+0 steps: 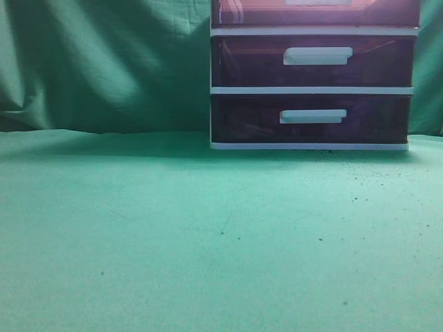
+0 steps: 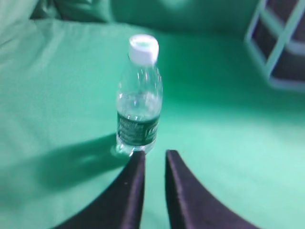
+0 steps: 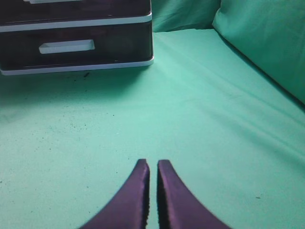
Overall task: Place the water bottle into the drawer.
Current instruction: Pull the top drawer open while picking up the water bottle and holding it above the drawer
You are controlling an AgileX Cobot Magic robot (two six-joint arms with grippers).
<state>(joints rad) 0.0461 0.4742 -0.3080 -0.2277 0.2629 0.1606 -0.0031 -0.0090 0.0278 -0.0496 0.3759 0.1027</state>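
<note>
The bottle point(image 2: 139, 100), upright at 11 o'clock of the nearly closed, empty left gripper point(image 2: 155, 157), looks light, thin-walled and slippery, best gripped around its labelled waist.

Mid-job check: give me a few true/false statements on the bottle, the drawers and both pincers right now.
1. The water bottle stands upright on the green cloth. True.
2. The left pincer grips the bottle. False: it holds nothing, bottle just ahead.
3. The top drawer is pulled out. False: it sits flush in the cabinet.
4. The right pincer holds nothing. True.
5. The bottle's white cap is off. False: it is on.
</note>
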